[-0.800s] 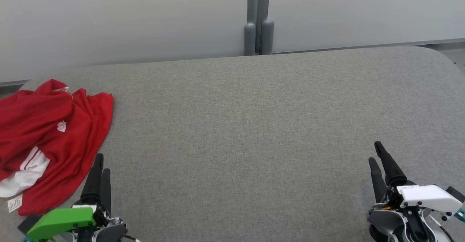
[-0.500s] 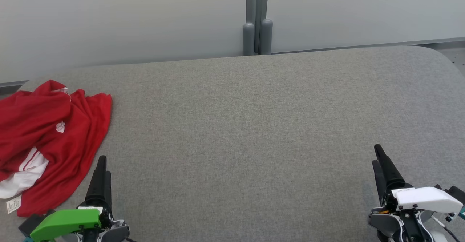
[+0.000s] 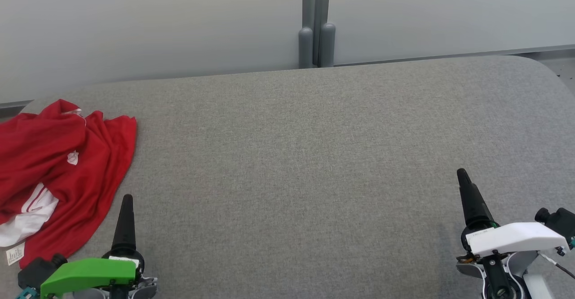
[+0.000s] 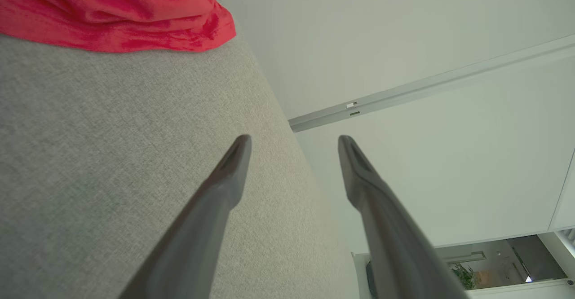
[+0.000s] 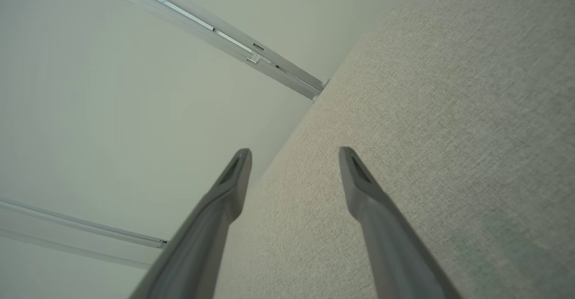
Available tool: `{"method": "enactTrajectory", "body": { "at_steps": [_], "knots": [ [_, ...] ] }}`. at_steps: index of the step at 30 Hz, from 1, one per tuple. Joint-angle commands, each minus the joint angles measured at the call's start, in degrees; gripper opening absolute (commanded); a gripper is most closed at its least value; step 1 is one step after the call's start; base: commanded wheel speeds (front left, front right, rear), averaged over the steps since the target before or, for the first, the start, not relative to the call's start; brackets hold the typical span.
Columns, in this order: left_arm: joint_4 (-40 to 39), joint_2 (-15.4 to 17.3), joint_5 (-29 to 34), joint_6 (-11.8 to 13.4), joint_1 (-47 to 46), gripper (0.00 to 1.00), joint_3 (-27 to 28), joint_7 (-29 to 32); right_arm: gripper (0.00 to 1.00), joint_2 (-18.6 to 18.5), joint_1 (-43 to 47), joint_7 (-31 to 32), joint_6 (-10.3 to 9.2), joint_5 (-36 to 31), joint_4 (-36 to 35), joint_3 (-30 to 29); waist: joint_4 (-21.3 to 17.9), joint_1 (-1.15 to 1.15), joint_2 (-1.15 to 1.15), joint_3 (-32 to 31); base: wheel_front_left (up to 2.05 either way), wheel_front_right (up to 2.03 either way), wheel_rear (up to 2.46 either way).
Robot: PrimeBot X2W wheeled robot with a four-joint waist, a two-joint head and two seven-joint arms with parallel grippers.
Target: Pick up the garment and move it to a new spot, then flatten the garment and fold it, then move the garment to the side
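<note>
The red garment [image 3: 67, 169] lies crumpled at the far left end of the grey worktop [image 3: 292, 155]. It is bunched in folds, with a white striped panel and a care label [image 3: 14, 255] showing at its near edge. I cannot tell whether it is a shirt or shorts. Nothing touches it.

My left end effector [image 4: 292, 142] sits just beside the garment's near right hem but apart from it. Its fingers are spread wide and empty, with bare fabric-covered worktop and wall between them in the left wrist view. My right end effector [image 5: 294, 153] is well apart from the garment, at the opposite end of the worktop, and is equally released and empty.

Over the last second both wrists have rolled. In the head view each end effector showed two fingers side by side, and now each shows a single dark spike, one finger stacked behind the other. The right one has also risen a little above the worktop. The garment's slight drift in the head view looks like camera motion, not cloth motion.

I judge the task has not really begun, and the pickup is still ahead. The roll probably readies my left fingers for pinching the hem. A shallow bite on such loose folds could slip.
</note>
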Motion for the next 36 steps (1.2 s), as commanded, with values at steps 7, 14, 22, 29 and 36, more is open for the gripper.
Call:
{"method": "enactTrajectory", "body": {
  "at_steps": [7,14,22,29,36],
  "knots": [
    [-0.8,1.6,9.8,-0.1,0.1,1.00,-0.9,-1.7,1.00,-0.4,-0.1,-1.8,0.03,-11.3,-2.5,1.6,-0.1,0.00,0.15,0.1,0.00,0.00,0.00],
    [-1.8,3.0,21.2,0.3,0.1,1.00,-1.7,-3.1,1.00,-0.4,-0.1,-3.2,0.03,-19.8,-2.8,2.6,-0.2,0.00,0.18,0.2,0.00,0.00,0.00],
    [-2.6,3.9,31.8,0.8,0.7,1.00,-2.2,-4.6,1.00,-0.9,-0.8,-4.7,0.04,-28.7,-1.4,3.6,-0.6,0.00,0.21,0.3,0.00,0.00,0.00],
    [-2.2,4.7,38.7,1.4,1.7,1.00,-3.2,-5.8,1.00,-1.3,-0.7,-5.9,0.04,-34.4,-0.3,3.7,-1.0,0.00,0.24,0.3,0.00,0.00,0.00],
    [-1.4,5.3,43.7,1.2,2.6,1.00,-4.5,-6.9,1.00,-1.4,-0.3,-7.0,0.04,-38.9,0.7,3.9,-1.4,0.00,0.27,0.2,0.00,0.00,0.00]
  ]
}}
